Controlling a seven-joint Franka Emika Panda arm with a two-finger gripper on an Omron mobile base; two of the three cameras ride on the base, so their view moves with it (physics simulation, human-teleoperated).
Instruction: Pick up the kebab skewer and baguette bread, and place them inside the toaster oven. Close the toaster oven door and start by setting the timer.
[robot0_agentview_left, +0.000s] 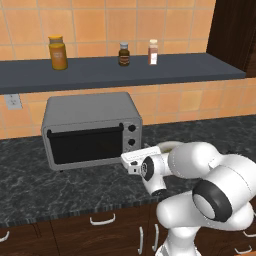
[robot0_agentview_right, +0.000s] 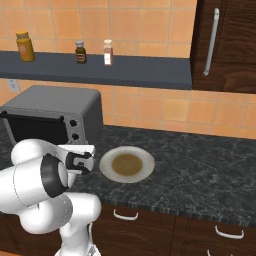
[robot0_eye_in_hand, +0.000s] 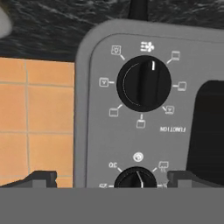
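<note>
- Hand view: end effector (robot0_eye_in_hand: 107, 178) released, fingertips (robot0_eye_in_hand: 41, 178) wide at frame bottom, straddling lower knob (robot0_eye_in_hand: 135, 178), prob. the timer.
- Toaster oven (robot0_agentview_left: 90, 117) mid-left of left base view on counter (robot0_agentview_left: 30, 185); toaster oven door (robot0_agentview_left: 86, 145) shut.
- Step: setting timer. Next: advance, clench on knob, twist.
- Plate (robot0_agentview_right: 126, 164) looks bare.

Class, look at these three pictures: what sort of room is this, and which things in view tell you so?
A kitchen, rendered rather than real. A toaster oven sits on a dark stone counter over wooden drawers, with a plate beside it and jars on a shelf against an orange tiled wall.
</note>
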